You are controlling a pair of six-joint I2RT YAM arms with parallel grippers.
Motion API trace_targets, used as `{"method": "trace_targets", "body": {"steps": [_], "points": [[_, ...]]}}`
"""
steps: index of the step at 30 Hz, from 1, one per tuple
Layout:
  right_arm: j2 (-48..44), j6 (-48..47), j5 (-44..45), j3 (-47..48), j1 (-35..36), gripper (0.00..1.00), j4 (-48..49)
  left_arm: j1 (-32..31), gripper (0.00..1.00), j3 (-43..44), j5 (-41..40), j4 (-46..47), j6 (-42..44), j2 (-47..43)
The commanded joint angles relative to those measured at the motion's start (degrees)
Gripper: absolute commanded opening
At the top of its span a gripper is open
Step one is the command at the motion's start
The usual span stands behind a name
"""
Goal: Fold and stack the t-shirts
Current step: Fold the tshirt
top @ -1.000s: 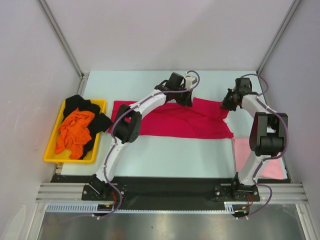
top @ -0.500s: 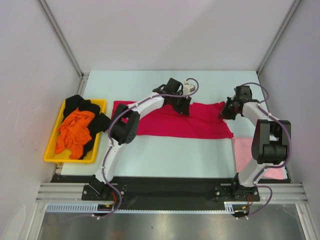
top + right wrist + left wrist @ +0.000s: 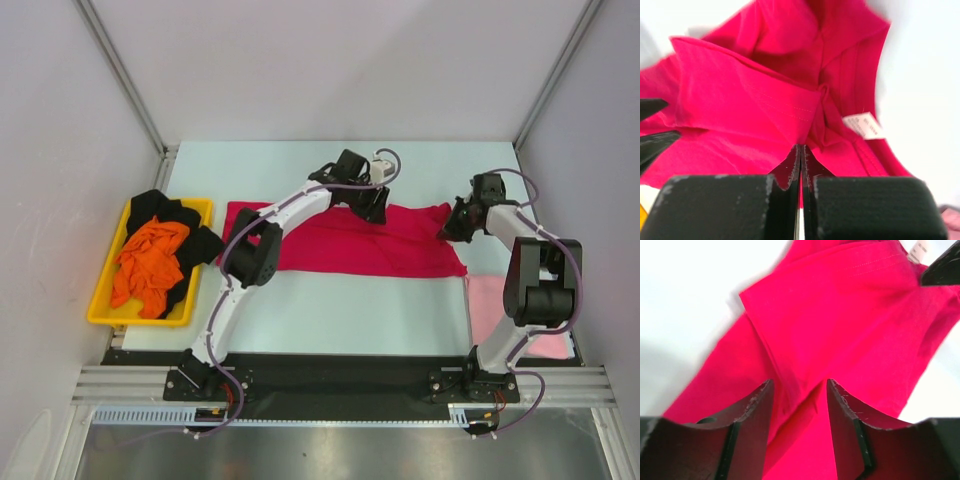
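Observation:
The crimson t-shirt (image 3: pixel 340 250) lies folded into a long band across the middle of the table. My left gripper (image 3: pixel 372 207) hovers over its far edge, jaws open; in the left wrist view the gripper (image 3: pixel 800 385) has red cloth (image 3: pixel 850 315) below the gap and grips nothing. My right gripper (image 3: pixel 447 228) sits at the shirt's far right corner. In the right wrist view this gripper (image 3: pixel 801 147) is shut, with a bunched fold of the crimson shirt (image 3: pixel 740 100) pinched at its tips, next to the white label (image 3: pixel 863 125). The orange t-shirt (image 3: pixel 150 260) and black t-shirt (image 3: pixel 165 207) lie crumpled in the tray. The pale pink t-shirt (image 3: pixel 495 305) lies flat at the right.
The yellow tray (image 3: pixel 100 310) stands at the table's left edge. Grey walls and frame posts close the table in at the left, right and back. Both arm bases stand on the black rail (image 3: pixel 340 375) at the near edge.
My left gripper has opened and let go of the crimson shirt's far edge. The right gripper moved slightly toward the near edge, still shut on the cloth.

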Motion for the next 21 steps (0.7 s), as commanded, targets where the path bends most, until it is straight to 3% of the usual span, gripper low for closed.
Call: {"method": "trace_targets", "body": {"steps": [1,4,11,16,21], "points": [[1.32,-0.29,-0.18,4.01,-0.65,0.0,0.06,-0.64,0.53,4.14,-0.14,-1.8,-1.2,2.92],[2.2,-0.03,-0.71,4.19,-0.65,0.0,0.5,-0.82,0.46,4.14,-0.84,-1.19,-1.02,3.28],[2.46,-0.2,-0.27,5.07,-0.65,0.0,0.32,-0.91,0.02,2.48,1.08,1.78,-1.72,0.74],[1.76,-0.64,0.43,6.12,-1.17,0.0,-1.34,-0.64,0.0,-3.76,3.54,6.1,-1.9,-4.88],[0.88,-2.31,1.49,7.35,-1.88,0.0,-3.98,0.59,0.0,-6.39,7.5,3.74,-1.29,-6.3]]}}
